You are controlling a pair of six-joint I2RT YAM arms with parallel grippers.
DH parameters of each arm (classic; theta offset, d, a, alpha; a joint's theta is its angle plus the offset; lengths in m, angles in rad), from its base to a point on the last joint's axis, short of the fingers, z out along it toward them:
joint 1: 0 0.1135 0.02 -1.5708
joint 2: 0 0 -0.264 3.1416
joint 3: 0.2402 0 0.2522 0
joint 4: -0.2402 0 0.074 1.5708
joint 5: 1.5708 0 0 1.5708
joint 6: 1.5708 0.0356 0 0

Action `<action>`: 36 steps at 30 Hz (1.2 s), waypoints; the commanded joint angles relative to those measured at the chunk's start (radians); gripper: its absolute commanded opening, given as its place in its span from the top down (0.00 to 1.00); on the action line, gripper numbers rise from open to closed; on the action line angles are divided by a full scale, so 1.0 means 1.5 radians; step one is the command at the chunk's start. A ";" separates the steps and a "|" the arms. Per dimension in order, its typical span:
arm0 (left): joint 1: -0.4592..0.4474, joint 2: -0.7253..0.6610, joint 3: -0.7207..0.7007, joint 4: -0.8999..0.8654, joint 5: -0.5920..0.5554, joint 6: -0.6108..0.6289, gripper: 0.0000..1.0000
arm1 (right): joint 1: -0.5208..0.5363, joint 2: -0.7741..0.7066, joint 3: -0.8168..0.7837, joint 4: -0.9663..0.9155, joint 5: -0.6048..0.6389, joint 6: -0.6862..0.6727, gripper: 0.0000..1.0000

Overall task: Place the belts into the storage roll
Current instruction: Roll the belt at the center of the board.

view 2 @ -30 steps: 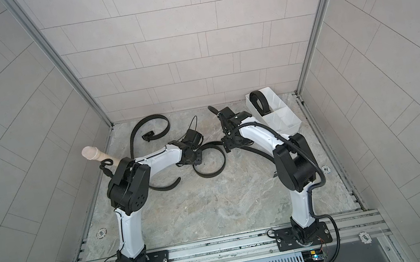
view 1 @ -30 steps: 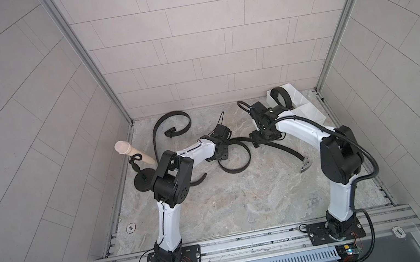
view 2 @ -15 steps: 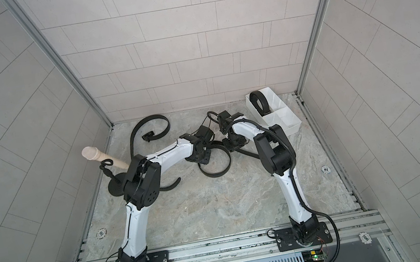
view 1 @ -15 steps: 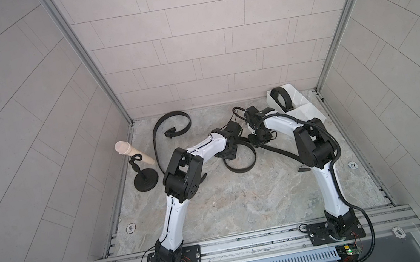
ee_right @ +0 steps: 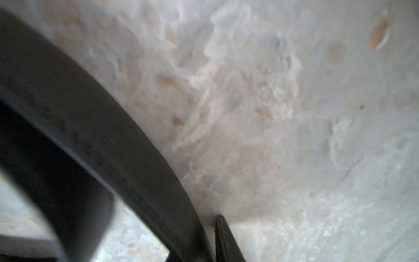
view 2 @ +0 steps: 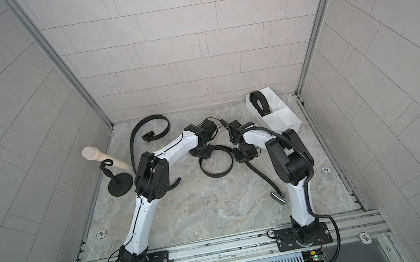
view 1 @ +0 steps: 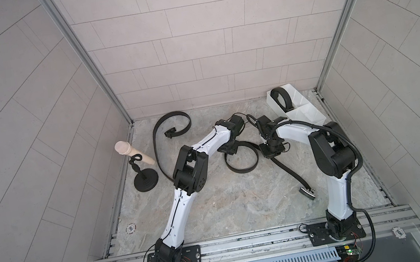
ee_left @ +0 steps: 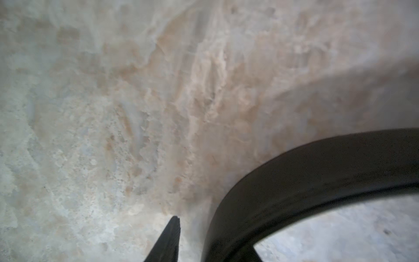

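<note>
Three black belts show in both top views. One, a tight coil (view 1: pixel 281 98), stands in the back compartment of the white storage roll (view 1: pixel 313 117) at the back right. A second (view 1: pixel 171 114) curves loosely at the back left. The third makes a loop (view 1: pixel 244 168) mid-table, and its tail runs to a silvery buckle (view 1: pixel 308 192). My left gripper (view 1: pixel 231 151) stands open astride this loop's strap (ee_left: pixel 306 179); one finger (ee_left: pixel 171 240) shows apart from it. My right gripper (view 1: pixel 273 151) is shut on the same belt (ee_right: pixel 95 127), one finger (ee_right: pixel 224 240) close against it.
A black round-based stand (view 1: pixel 146 179) with a beige peg (view 1: pixel 131 152) is at the left edge. The enclosure's walls close in the marbled table (view 1: pixel 230 206) on three sides. Poker chips (view 1: pixel 131 228) lie near the rails.
Both grippers have moved a little to the right at the middle belt's loop. The right jaws have closed from wide onto the strap. The left jaws have narrowed a little.
</note>
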State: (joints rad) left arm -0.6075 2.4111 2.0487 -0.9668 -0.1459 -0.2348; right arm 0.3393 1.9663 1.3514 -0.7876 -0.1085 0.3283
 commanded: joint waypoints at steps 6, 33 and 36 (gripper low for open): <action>0.032 0.073 0.059 -0.047 0.012 -0.047 0.68 | -0.005 -0.063 -0.138 0.065 -0.112 0.111 0.82; -0.005 0.052 0.024 0.068 0.104 -0.188 0.75 | 0.119 -0.050 -0.005 0.185 -0.181 0.362 0.65; -0.010 0.033 -0.005 0.072 0.105 -0.179 0.68 | 0.117 -0.068 0.037 0.056 -0.128 0.269 0.63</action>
State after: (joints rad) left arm -0.5888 2.4599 2.1082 -0.8108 -0.0395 -0.5114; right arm 0.5152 1.9320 1.3445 -0.5064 -0.3988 0.8970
